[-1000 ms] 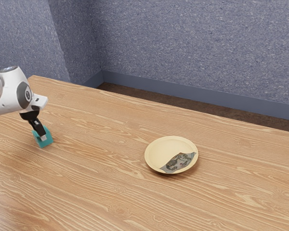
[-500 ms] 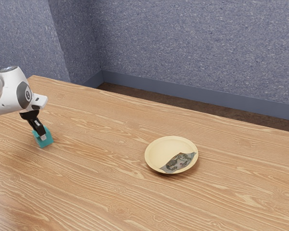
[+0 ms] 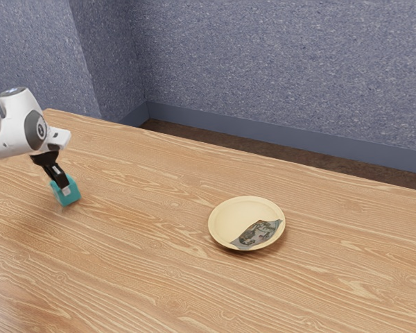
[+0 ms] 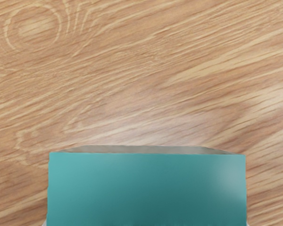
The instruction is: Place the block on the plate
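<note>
My black gripper (image 3: 64, 187) is at the exterior view's left, shut on the teal block (image 3: 70, 197), with one fingertip showing against the block's near side and the far one hidden behind it. The wrist view has the same teal block (image 4: 146, 188) large at its lower edge, just under the hand. The block looks slightly raised off the wood. A round pale yellow plate (image 3: 232, 215) with a dark grey picture patch lies on the table, well apart from the block toward the exterior view's right.
The wooden table (image 3: 152, 243) extends around the block and plate. Beyond its far edge are a brown floor strip and a speckled blue-grey wall (image 3: 277, 69).
Over the last half second my hand and the teal block have moved up a little and slightly toward the exterior view's right. The plate stays where it was.
</note>
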`<state>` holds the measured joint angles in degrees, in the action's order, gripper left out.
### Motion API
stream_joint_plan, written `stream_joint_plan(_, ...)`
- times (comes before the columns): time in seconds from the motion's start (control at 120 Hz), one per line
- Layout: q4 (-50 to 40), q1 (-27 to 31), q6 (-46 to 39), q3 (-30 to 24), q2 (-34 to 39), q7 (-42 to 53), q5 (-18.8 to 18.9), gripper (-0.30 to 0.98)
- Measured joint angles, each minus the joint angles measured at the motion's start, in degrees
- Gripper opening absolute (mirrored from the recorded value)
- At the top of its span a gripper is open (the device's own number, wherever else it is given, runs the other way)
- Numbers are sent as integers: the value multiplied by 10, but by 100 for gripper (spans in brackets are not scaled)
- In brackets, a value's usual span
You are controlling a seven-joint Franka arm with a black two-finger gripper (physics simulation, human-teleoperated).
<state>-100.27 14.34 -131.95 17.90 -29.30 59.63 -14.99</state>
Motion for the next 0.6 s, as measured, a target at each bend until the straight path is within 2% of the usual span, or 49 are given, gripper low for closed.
stream_joint_plan(0.133,-2,-20,11,-22,36,-5,4,36)
stream_joint_plan(0.342,-9,-156,49,-42,99,-25,22,35)
stream_joint_plan(0.517,2,-282,71,-50,86,-55,26,35)
stream_joint_plan(0.6,35,-319,77,-64,57,-72,24,35)
